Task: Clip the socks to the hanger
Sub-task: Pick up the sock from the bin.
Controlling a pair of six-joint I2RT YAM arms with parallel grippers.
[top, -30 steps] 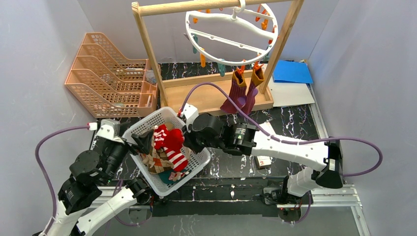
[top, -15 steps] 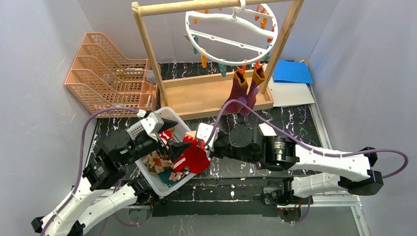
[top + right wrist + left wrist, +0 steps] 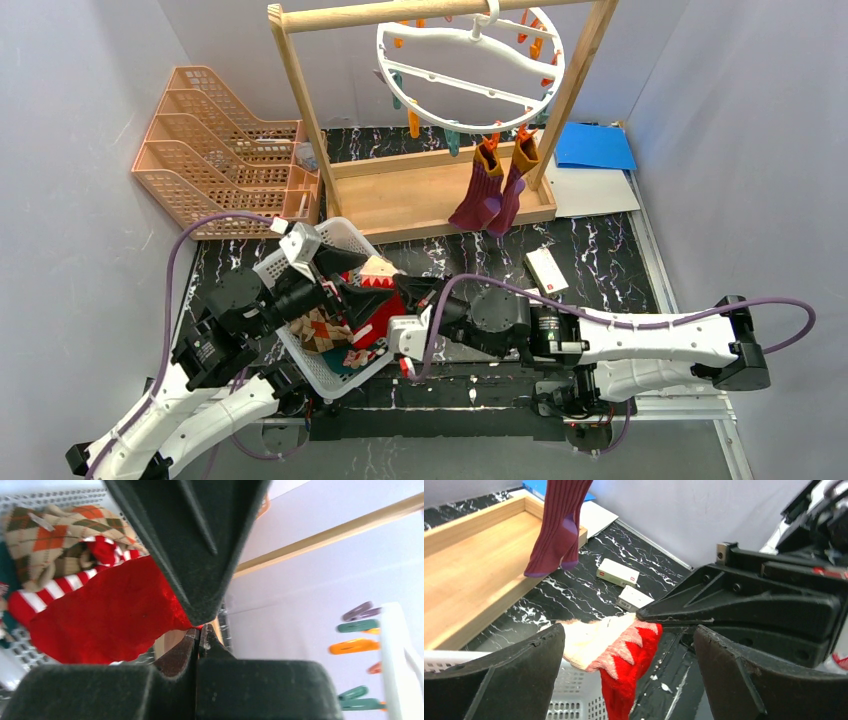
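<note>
The red sock (image 3: 378, 312) is held over the 3 o'clock rim of the white basket (image 3: 300, 255), pinched at its edge by the pressed-together fingers of the right gripper (image 3: 199, 626). In the top view its long axis is laid roughly from 12 to 6 o'clock, with the white zigzag cuff toward 12. The left gripper (image 3: 629, 630) is spread wide astride the cuff, and the hanger (image 3: 470, 35), with a maroon pair (image 3: 490, 190) clipped on, is seen well apart at 1 o'clock.
</note>
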